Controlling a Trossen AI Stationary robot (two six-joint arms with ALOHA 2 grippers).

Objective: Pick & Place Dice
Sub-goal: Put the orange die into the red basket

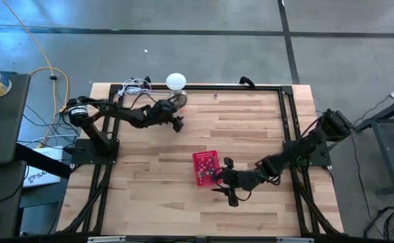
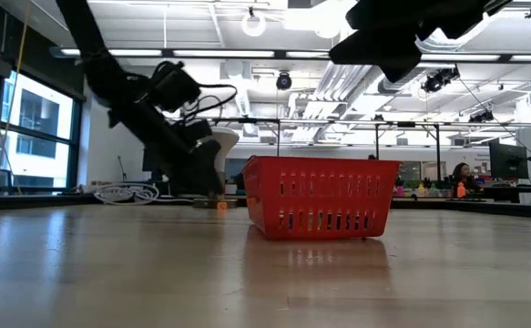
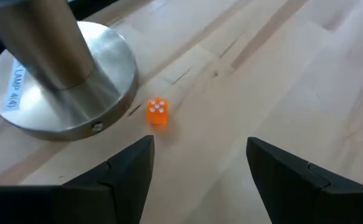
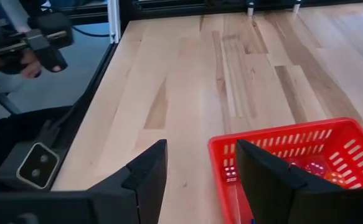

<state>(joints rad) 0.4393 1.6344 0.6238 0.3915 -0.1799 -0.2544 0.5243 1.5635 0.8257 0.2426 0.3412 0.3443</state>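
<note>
Orange die (image 3: 157, 111): ahead of released left gripper (image 3: 200, 163), beside lamp base (image 3: 69, 87). Right gripper (image 4: 200, 163) parted, empty, over basket (image 4: 293, 155); dice inside half-hidden.

Open industrial lab or workshop indicated. Exposed ceiling ducts (image 2: 338, 87) and strip lights (image 2: 201, 53) seen beyond the wooden bench (image 1: 251, 128); grey concrete floor (image 1: 183, 47) at 12 o'clock; loose cables (image 1: 38, 74) at 10 o'clock; a seated person (image 2: 459, 178) noted among distant workstations.

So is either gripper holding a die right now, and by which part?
No. The left gripper is open near an orange die; the right gripper is open, empty, by the red basket.
</note>
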